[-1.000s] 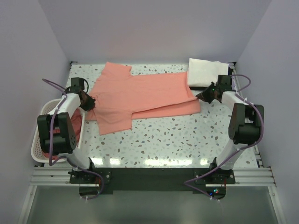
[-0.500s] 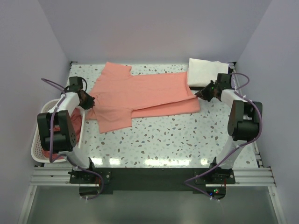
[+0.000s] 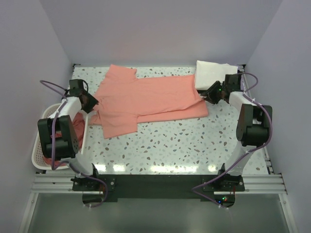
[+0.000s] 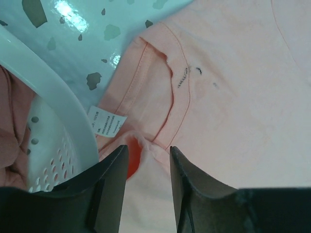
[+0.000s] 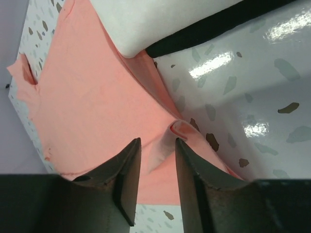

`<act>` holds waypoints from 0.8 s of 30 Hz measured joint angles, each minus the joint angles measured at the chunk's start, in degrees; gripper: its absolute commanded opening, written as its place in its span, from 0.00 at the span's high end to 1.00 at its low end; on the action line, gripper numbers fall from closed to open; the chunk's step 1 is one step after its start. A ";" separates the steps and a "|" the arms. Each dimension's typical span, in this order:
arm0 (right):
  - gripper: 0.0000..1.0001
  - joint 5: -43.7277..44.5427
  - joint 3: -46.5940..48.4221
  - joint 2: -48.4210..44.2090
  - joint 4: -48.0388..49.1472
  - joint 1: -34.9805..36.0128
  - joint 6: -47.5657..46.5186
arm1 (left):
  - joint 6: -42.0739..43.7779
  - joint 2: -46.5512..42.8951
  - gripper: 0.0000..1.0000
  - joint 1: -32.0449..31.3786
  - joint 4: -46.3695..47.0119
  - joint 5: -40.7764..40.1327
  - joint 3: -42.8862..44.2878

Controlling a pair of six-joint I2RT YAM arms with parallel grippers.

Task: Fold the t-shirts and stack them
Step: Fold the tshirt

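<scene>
Item under inspection: one t-shirt, salmon pink, laid across the far half of the surface, running from the left edge almost to the far right corner. A lengthwise fold is visible. At the right end two layers lie one over the other, and on the near side a sleeve sticks out untidily.

The left hand is set over the shirt's left end, beside the basket. Its jaws are parted about halfway; a small ridge of cloth stands between them but is not pinched. The right hand is set over the right end, close to a folded white cloth. Its jaws are likewise parted over a pucker of cloth, and nothing is held.

More pink cloth is noted inside the basket.

Assessment: the lengthwise fold is judged laid down, with the grip being given up at both ends. The task is judged to be already under way, with a stack begun at the far right. The next move calls for both hands to be lifted straight clear without dragging the thin cloth. The protruding sleeve is then to be tucked in before a crosswise fold is attempted.
</scene>
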 measured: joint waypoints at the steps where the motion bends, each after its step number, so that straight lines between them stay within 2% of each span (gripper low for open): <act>1: 0.58 0.15 0.20 0.00 -0.02 0.24 -0.35 | 0.13 -0.26 0.54 0.00 0.31 -0.09 -0.33; 9: 0.55 2.21 -1.81 -2.43 -1.53 2.08 -2.86 | 0.20 -3.69 0.52 0.31 1.01 -0.83 -4.20; 24: 0.55 8.85 -14.49 -17.88 -2.91 2.36 -4.74 | 2.32 -8.85 0.44 -0.39 2.73 1.05 -7.32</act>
